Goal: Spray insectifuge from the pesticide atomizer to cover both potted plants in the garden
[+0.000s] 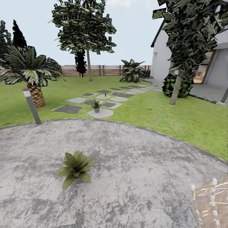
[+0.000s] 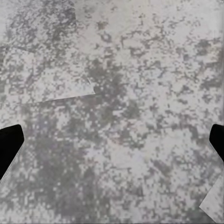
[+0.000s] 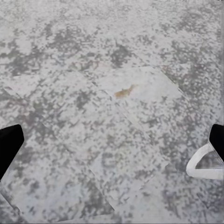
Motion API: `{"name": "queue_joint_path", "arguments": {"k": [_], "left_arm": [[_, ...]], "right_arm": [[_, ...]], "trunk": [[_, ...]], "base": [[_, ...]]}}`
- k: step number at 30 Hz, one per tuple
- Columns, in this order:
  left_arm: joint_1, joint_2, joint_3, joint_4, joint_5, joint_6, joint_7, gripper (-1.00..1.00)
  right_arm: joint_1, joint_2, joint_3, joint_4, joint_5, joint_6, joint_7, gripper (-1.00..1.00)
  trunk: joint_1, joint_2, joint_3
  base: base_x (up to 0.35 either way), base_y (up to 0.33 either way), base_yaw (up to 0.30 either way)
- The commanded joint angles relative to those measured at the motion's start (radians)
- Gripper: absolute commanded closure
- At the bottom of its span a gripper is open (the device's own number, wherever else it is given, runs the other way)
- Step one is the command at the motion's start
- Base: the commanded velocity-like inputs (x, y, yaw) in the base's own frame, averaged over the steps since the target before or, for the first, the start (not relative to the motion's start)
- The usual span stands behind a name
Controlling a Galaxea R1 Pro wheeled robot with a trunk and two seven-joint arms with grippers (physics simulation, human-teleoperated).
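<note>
Where my head camera looks out over the round grey patio [image 1: 133, 177], one potted plant [image 1: 76, 169] sits on the paving at about seven o'clock, and a second potted plant [image 1: 96, 106] stands on a pale stepping stone [image 1: 100, 113] toward twelve o'clock, well apart. A tiny dark upright thing on the stones beyond it is too small to tell. A palm [image 1: 30, 74] rises at ten o'clock.

At my left wrist, my left gripper [image 2: 112, 142] hangs wide open over mottled paving.

At my right wrist, my right gripper [image 3: 112, 142] is spread open too, over paving, a white frame [image 3: 205, 163] near one finger.
</note>
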Motion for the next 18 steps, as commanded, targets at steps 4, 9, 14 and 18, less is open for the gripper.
{"name": "queue_joint_path", "arguments": {"k": [4,9,14,18], "left_arm": [[0.000,0.000,0.000,0.001,0.000,-0.003,-0.001,-1.00],[0.000,0.000,0.000,0.001,-0.001,-0.003,-0.001,-1.00],[0.000,0.000,0.000,0.001,0.000,-0.003,-0.001,-1.00],[0.000,0.000,0.000,0.001,0.000,-0.003,-0.001,-1.00]], "right_arm": [[-0.001,0.000,0.000,0.001,0.000,-0.003,0.000,-1.00],[-0.001,0.000,0.000,0.001,0.000,-0.003,0.000,-1.00],[-0.001,0.000,0.000,0.001,0.000,-0.003,0.000,-1.00],[-0.001,0.000,0.000,0.001,0.000,-0.003,0.000,-1.00]], "trunk": [[0.000,0.000,-0.001],[0.000,0.000,-0.001],[0.000,0.000,-0.001],[0.000,0.000,-0.001]], "base": [[0.337,0.000,-0.150],[0.337,0.000,-0.040],[0.337,0.000,-0.001],[0.337,0.000,0.000]]}}
